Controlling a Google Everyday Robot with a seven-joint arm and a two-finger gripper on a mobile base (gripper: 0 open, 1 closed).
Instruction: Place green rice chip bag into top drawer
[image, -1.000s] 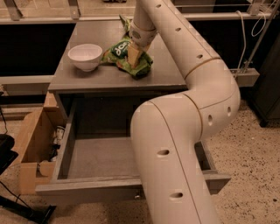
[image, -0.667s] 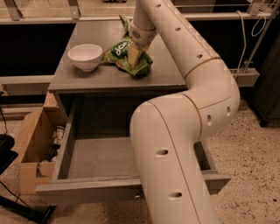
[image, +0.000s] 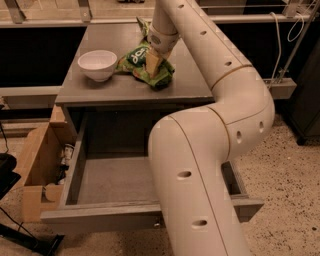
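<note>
The green rice chip bag (image: 136, 59) lies on the grey cabinet top (image: 120, 85), just right of a white bowl. It is bright green with white lettering. My gripper (image: 154, 64) comes down from the white arm (image: 210, 130) onto the right part of the bag, and its pale fingers (image: 151, 63) rest on or in the bag. The top drawer (image: 105, 182) stands pulled out below the cabinet top, with nothing in the part of it that shows. Its right part is hidden behind my arm.
A white bowl (image: 98, 64) stands on the left of the cabinet top. A cardboard box (image: 41, 165) with small items sits on the floor left of the drawer. A dark green bag edge (image: 143, 25) shows behind my arm. Speckled floor (image: 285, 170) lies to the right.
</note>
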